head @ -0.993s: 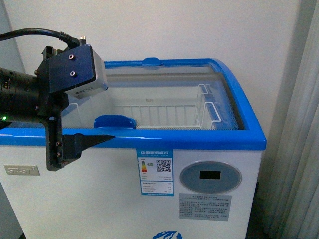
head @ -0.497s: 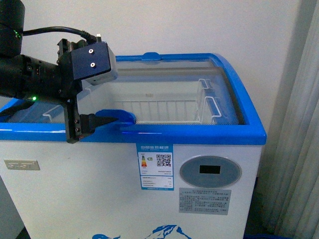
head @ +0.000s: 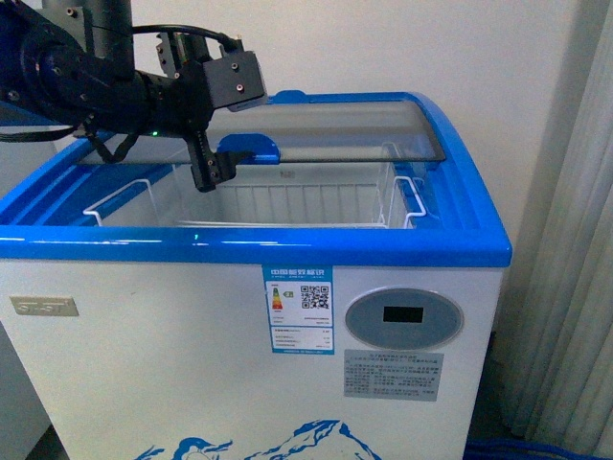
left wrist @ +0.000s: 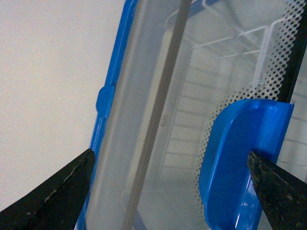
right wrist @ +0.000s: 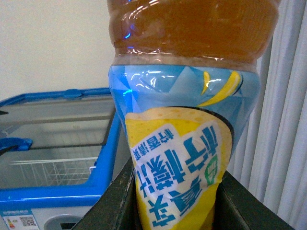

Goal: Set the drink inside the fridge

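1. Our left gripper [left wrist: 170, 153], jaws spread, straddles the lid handle [left wrist: 240, 163]; a loose hold could slip off.
2. The fridge [head: 287, 247] looks open in front.
3. Our right gripper [right wrist: 175, 211] clamps the drink [right wrist: 182, 143], outside the fridge; a low approach could strike it.

The fridge [head: 287, 247] looks glossy plastic, its lid [head: 335, 129] glass.

Count, both views:
- one fridge [head: 192, 326]
- one drink bottle [right wrist: 187, 143]
- two blue lid handles: front handle [head: 249, 146], rear handle [head: 287, 96]
- two white wire baskets made out: left basket [head: 124, 195], right basket [head: 414, 196]
- one oval display panel [head: 403, 317]
- three front labels: energy label [head: 298, 309], grey notice [head: 394, 375], brand plate [head: 43, 306]
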